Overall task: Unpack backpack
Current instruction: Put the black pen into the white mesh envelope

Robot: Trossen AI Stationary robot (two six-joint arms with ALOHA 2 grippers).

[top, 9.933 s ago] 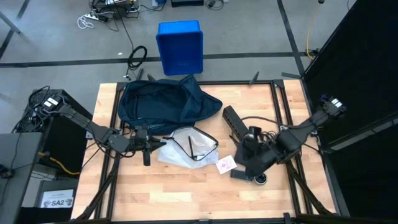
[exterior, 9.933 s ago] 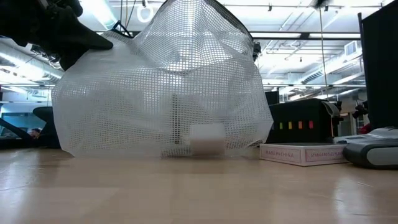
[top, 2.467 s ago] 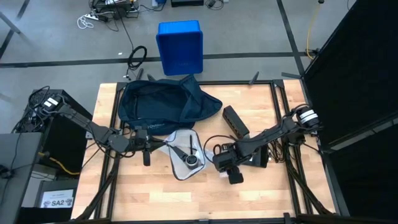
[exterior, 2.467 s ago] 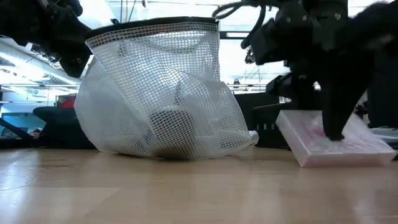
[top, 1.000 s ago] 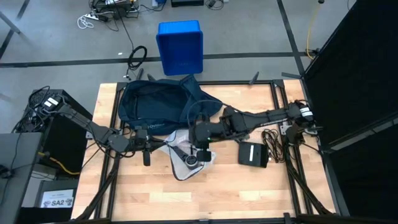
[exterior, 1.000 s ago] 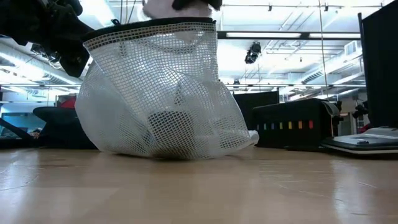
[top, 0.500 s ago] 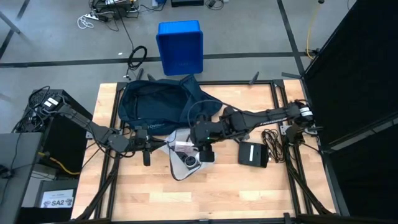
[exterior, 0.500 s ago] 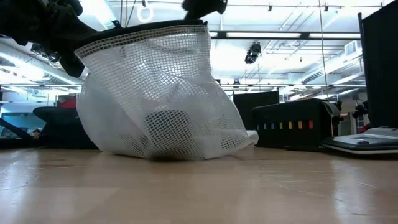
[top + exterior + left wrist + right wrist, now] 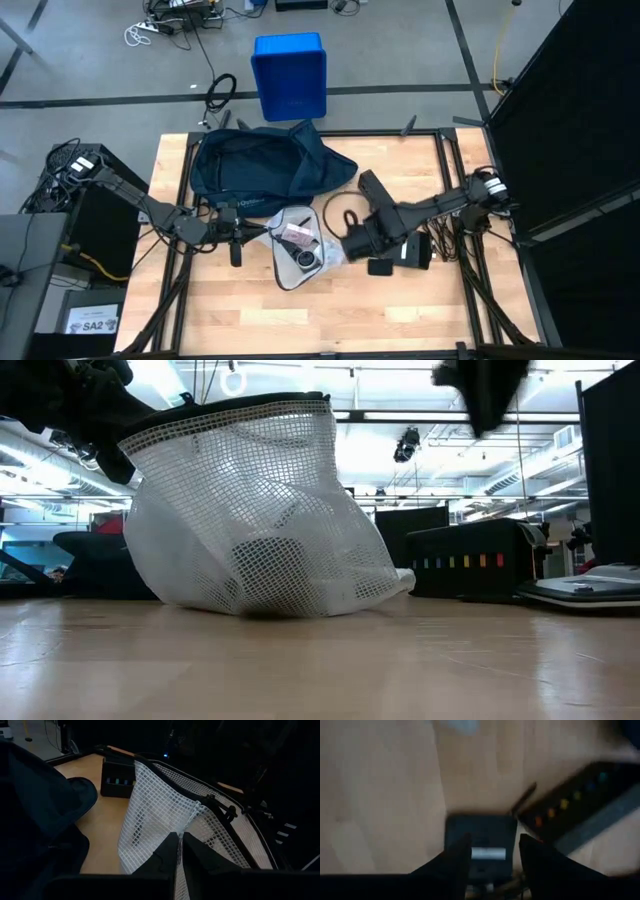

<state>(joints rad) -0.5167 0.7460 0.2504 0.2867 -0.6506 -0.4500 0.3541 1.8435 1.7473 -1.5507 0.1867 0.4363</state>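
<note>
Two dark arms work over the wooden table (image 9: 230, 310). Toward the near edge, left of the middle, lies a white mesh bag (image 9: 296, 258) with its dark-rimmed mouth held up. The left gripper (image 9: 243, 234) has its fingers (image 9: 200, 855) pressed together on the mesh at that rim, at the bag's left side. In the low view the bag (image 9: 255, 510) stands puffed up on the wood, the left gripper (image 9: 95, 415) dark at its upper left corner. Inside the bag show a small pink-and-white box (image 9: 296, 234) and a round grey thing (image 9: 304, 260).

Just right of the bag, near the table's middle, the right gripper (image 9: 352, 247) hangs above the wood with nothing between its fingers (image 9: 457, 852), which stand apart. Its wrist view looks down between them at a flat black case (image 9: 481, 840) with a pale label, lying on the table toward the right edge (image 9: 407, 250). Beside the case lies a long black bar (image 9: 375, 192) with a row of coloured dots (image 9: 565, 802), running toward the far edge.

Farther back, the backpack (image 9: 262, 165) lies slumped and open in the far left part of the table, its navy fabric reaching the far edge. Beyond the table, on the floor, stands a bright blue bin (image 9: 290, 75).
</note>
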